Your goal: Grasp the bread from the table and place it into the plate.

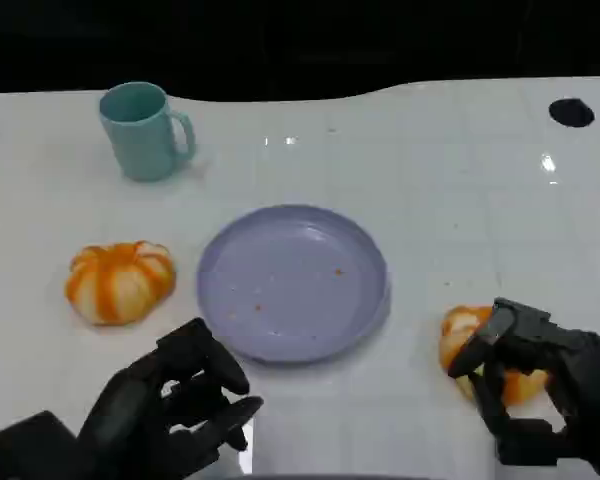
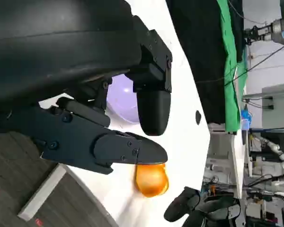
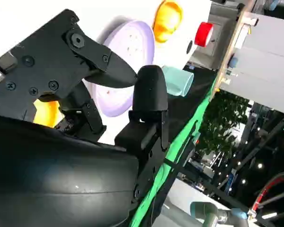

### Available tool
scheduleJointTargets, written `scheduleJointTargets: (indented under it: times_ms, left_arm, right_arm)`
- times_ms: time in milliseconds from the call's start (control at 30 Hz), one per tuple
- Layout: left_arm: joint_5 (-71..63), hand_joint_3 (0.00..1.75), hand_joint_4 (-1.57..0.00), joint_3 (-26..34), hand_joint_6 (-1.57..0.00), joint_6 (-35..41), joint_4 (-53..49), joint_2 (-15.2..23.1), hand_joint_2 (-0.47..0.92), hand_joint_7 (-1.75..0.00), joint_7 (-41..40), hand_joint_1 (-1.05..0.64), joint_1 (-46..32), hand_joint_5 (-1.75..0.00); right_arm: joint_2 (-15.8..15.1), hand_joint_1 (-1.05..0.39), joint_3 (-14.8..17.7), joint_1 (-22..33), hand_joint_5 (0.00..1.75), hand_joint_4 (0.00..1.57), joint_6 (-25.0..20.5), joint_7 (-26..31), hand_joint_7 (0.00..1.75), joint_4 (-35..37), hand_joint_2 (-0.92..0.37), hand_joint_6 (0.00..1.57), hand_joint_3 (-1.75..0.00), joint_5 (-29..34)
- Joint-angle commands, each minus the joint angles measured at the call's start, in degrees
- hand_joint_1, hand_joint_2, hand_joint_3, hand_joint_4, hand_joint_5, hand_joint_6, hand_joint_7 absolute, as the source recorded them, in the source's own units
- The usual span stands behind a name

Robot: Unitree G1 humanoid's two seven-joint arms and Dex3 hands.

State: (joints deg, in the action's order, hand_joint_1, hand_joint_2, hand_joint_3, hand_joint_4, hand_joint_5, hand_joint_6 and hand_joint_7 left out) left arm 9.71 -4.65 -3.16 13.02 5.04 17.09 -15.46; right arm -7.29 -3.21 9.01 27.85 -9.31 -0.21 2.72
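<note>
Two orange-and-white pumpkin-shaped breads lie on the white table. One bread (image 1: 120,282) sits left of the lilac plate (image 1: 292,280), which has only crumbs in it. The other bread (image 1: 465,340) (image 2: 151,179) (image 3: 45,113) lies right of the plate, by the front edge. My right hand (image 1: 535,385) (image 2: 184,210) arches over that bread's right side with its fingers nearly closed above it; the bread still rests on the table. My left hand (image 1: 170,400) hovers low in front of the plate, fingers nearly closed, holding nothing.
A teal mug (image 1: 143,130) (image 3: 177,80) stands at the back left, well behind the plate. The table's front edge runs just under both hands. Black holes mark the table's far right (image 1: 572,112) and far left. A red button (image 3: 203,33) sits beyond the table.
</note>
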Motion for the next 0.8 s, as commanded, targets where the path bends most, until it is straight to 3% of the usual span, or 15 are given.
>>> scheduleJointTargets:
  times_ms: [33,800]
  left_arm:
    - [0.43,0.22,-0.66,0.45,-0.46,-0.23,0.44,0.77,0.92,-1.73,0.48,-0.53,-0.15,-1.75]
    - [0.22,0.22,-0.66,0.33,-0.46,-0.1,0.44,0.67,0.92,-1.71,0.25,-0.52,-0.07,-1.75]
  right_arm:
    - [-0.42,-0.23,0.34,-0.19,1.75,0.87,0.23,0.2,1.38,-0.22,-0.4,0.81,-1.22,0.11]
    - [-0.14,-0.24,0.19,-0.14,1.75,0.87,-0.13,0.05,1.38,-0.46,-0.38,0.81,-1.24,0.05]
